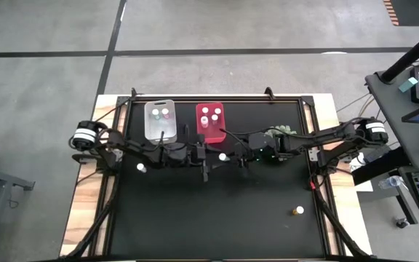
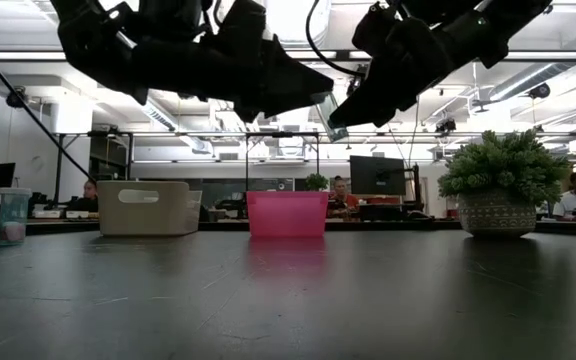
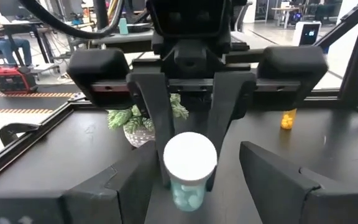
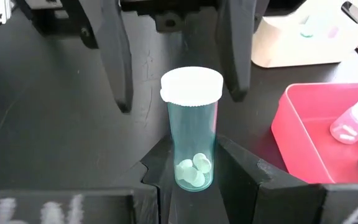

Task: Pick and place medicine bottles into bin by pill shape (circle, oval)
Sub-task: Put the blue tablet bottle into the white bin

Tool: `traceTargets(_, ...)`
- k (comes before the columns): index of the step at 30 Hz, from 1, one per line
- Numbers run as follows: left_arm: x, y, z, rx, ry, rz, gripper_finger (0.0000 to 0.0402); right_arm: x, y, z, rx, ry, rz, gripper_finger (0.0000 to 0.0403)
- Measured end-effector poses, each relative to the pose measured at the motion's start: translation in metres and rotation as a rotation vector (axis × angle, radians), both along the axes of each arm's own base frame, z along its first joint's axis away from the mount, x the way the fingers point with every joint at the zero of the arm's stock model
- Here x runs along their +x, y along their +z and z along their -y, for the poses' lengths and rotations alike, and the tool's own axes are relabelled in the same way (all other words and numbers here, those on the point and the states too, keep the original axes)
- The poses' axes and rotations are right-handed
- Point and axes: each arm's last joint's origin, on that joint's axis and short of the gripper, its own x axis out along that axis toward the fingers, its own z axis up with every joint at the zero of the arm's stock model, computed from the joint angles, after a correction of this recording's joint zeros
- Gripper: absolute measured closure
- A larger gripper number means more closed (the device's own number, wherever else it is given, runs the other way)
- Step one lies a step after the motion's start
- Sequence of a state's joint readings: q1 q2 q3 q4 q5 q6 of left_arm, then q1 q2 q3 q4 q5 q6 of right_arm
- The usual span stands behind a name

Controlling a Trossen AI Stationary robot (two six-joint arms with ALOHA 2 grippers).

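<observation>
Your left gripper (image 1: pixel 204 154) hangs open, facing the teal bottle (image 4: pixel 191 127) clamped in your right gripper (image 1: pixel 231 156). Behind them, clear bin (image 1: pixel 160 120) has two bottles, red bin (image 1: pixel 211 121) four. Amber bottle (image 1: pixel 298 211) and others wait.

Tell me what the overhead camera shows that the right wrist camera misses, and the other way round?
Only the high view shows both arms reaching in from the table's two sides, the amber bottle standing alone on the right arm's side, a stray white-capped bottle and the plant.

Only the right wrist view shows the pale pills inside the teal bottle, which the right gripper holds while the left gripper stands open around its cap.

Both show the red bin and the clear bin, each holding bottles.
</observation>
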State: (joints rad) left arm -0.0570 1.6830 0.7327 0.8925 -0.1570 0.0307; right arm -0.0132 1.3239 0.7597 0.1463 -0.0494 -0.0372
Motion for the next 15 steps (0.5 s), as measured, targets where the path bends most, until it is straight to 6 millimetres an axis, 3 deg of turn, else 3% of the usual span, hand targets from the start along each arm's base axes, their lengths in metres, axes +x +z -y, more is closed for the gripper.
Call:
traceTargets(6, 0.0024, 0.0005, -0.0005, 0.000, 0.002, 0.018, 0.0194, 0.0001, 0.0001, 0.0000, 0.001, 0.000, 0.001, 0.0307)
traceTargets(15, 0.0018, -0.0012, -0.0010, 0.000, 0.005, 0.007, 0.0263, 0.0001, 0.0001, 0.0000, 0.003, -0.001, 0.001, 0.0307)
